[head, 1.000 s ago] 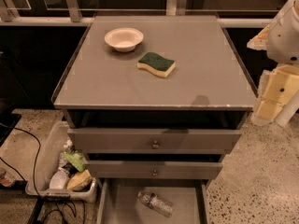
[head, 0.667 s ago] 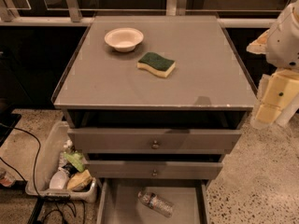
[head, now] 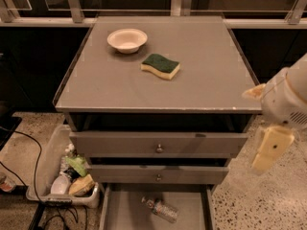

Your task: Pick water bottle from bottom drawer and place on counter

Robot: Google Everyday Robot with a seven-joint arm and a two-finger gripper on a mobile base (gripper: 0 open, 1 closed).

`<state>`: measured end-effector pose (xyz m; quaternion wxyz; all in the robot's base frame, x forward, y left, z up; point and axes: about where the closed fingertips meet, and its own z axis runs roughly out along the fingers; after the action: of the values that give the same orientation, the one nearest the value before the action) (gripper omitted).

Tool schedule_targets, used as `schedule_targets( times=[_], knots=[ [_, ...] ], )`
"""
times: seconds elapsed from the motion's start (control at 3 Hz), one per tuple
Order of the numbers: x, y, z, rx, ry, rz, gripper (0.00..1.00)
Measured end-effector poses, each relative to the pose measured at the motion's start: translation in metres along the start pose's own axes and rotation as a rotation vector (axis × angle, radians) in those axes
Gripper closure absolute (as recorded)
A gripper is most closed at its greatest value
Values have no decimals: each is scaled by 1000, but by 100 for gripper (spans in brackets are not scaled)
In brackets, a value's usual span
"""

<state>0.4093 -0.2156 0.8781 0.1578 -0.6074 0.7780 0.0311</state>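
The water bottle (head: 160, 209) lies on its side on the grey floor of the open bottom drawer (head: 124, 210), cap pointing to the upper left. The counter (head: 201, 75) is the flat grey cabinet top above. My gripper (head: 269, 150) hangs at the right edge of the view, beside the cabinet's front right corner. It is a little above the height of the counter top, well above and to the right of the bottle, and touches nothing.
A white bowl (head: 127, 40) and a green-and-yellow sponge (head: 161, 66) sit on the counter's far half. Two shut drawer fronts with round knobs (head: 159, 148) are above the open drawer. A bin of clutter (head: 67, 178) stands on the floor to the left.
My gripper and arm have dropped lower along the cabinet's right side and moved slightly left. The bottle, bowl and sponge have not moved.
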Motion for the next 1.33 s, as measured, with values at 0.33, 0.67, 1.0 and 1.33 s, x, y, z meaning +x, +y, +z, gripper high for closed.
schedule_targets(
  times=[0.33,0.67,1.0,1.33],
  knots=[
    [15,27,44,-20,-61,-24,0],
    [33,51,96,-39,-82,-17,0],
    [33,51,96,-39,-82,-17,0],
    [36,55,112,-57,-103,1,0]
  ],
)
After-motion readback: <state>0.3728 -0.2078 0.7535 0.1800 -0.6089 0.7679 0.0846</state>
